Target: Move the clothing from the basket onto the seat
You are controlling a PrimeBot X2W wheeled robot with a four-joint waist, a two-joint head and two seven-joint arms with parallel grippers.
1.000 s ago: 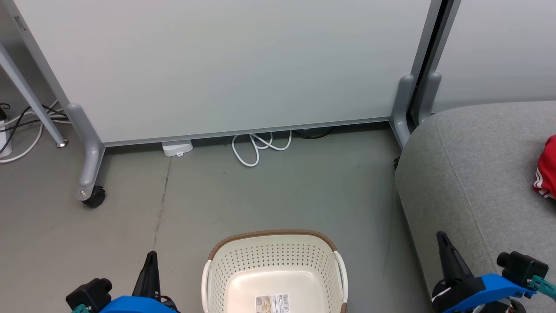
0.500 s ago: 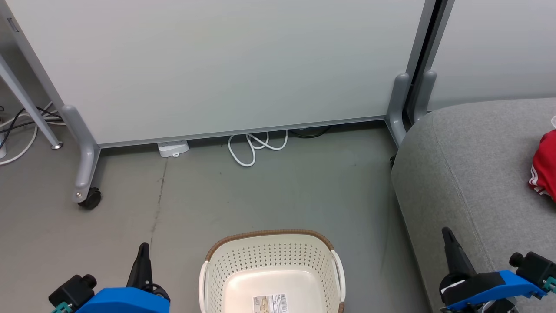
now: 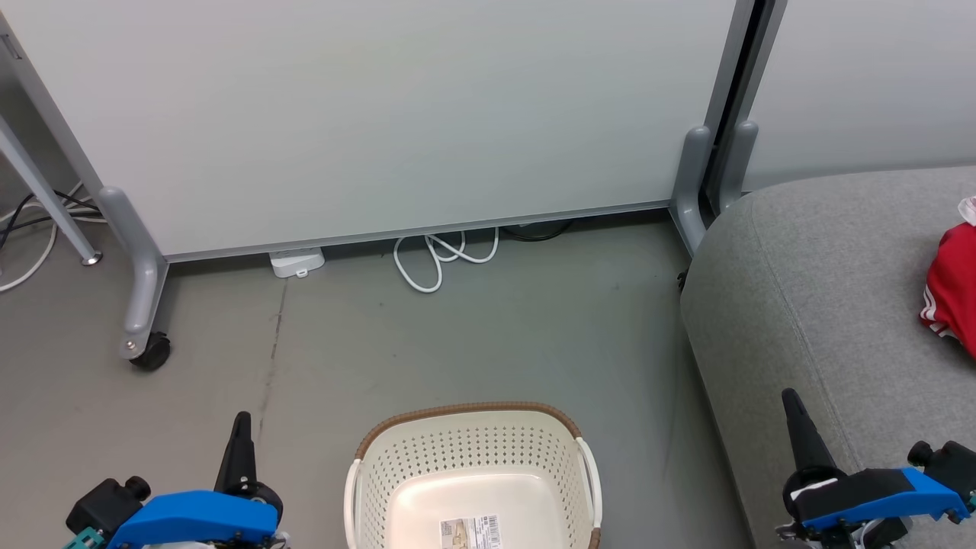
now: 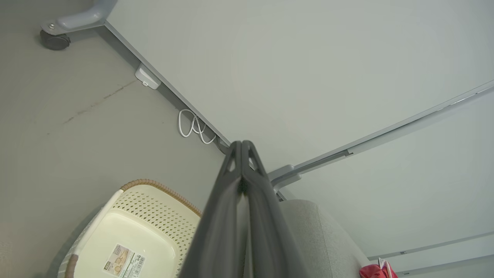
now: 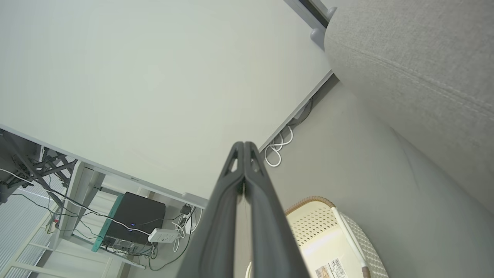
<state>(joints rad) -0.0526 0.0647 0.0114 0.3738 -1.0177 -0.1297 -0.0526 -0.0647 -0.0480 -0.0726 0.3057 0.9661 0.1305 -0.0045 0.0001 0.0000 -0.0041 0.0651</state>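
Open floor separates the basket at 6 o'clock from the seat at 3. The left claw and right claw are pressed together, empty.

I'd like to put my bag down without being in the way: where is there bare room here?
The seat is bare from its rounded left edge to the clothing at the right. The floor is open between the basket and the partition. White cable loops crowd the partition's base.

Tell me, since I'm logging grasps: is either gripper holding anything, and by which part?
Nothing is held. The left gripper and right gripper are both shut on nothing; clothing lies on the seat.
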